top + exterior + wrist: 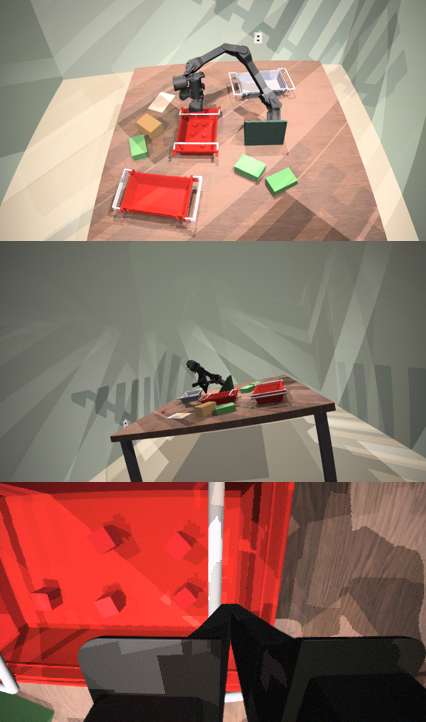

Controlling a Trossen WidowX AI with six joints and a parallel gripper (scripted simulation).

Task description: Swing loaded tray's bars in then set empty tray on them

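Note:
The loaded red tray (215,128) (221,398) (287,537) stands mid-table with several small red blocks (204,135) (109,606) inside. Its far bar (206,114) (215,557) and near bar (195,143) both lie swung in across its top. My gripper (205,391) (229,611) is shut and empty, fingertips together over the far end. In the wrist view the far bar runs just left of the tips; whether they touch is unclear. In the top view the fingertips are hidden. The empty red tray (126,194) (269,398) stands at the front left, its bars (120,189) (197,198) swung out.
A grey tray (279,80) (191,398) with bars out stands at the back, under the arm's span. An orange block (149,126), a green block (138,147) and a pale sheet (161,102) lie left. Two green blocks (249,167) (281,181) and a dark green panel (265,132) stand right.

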